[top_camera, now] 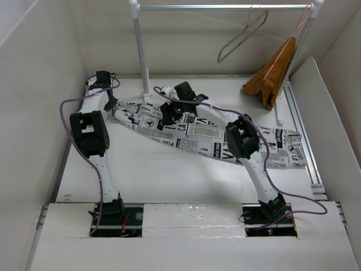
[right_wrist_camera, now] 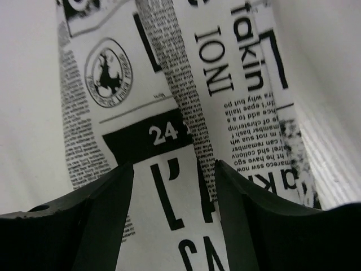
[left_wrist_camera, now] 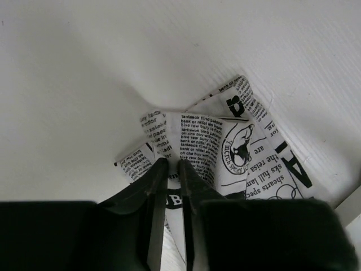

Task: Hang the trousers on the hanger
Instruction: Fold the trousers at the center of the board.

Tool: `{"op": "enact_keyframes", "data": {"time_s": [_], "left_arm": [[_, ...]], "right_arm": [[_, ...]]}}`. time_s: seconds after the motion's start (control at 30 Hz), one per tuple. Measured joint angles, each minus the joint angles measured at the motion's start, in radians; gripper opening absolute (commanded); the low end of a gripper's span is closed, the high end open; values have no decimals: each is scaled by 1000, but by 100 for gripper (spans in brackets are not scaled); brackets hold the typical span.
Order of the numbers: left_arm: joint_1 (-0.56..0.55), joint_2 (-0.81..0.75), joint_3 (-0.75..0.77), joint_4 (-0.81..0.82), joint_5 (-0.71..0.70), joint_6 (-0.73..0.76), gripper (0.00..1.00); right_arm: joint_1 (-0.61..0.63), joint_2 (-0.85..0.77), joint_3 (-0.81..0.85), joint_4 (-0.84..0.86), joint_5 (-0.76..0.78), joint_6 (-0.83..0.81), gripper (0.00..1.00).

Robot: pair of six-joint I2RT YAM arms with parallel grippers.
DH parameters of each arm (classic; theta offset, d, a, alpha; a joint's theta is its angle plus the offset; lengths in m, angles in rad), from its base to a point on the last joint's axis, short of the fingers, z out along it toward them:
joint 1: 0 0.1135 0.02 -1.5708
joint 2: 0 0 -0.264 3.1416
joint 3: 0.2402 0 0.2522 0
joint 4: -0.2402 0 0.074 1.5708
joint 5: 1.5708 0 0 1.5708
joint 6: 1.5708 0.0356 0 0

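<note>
left fingers point(left_wrist_camera: 149, 189) tight on trousers point(left_wrist_camera: 198, 141)

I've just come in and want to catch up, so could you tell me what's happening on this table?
The robot is working on the printed trousers, which lie spread across the table. The left gripper pinches a fold at the trousers' left end, while the right gripper hovers open over the middle of the cloth. The wire hanger hangs bare on the rail at the back, so the trousers are not on it yet.
</note>
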Motion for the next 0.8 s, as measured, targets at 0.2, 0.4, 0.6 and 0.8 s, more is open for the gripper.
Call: {"op": "enact_keyframes", "data": {"time_s": [0.2,0.4,0.6,0.8], "left_arm": [[0,0,0,-2,-4,3,0],[0,-1,0,-2,-6,3,0],[0,-15,-11,-4,-13,3,0],[0,-77,-25,-36,-34,7,0]], "right_arm": [[-30,-5,-84,-13,-24,-4,59],[-63,-74,-204,13,-28,-2,35],[-69,-85,-240,39,-34,7,0],[-69,-177,-302,38,-32,7,0]]}}
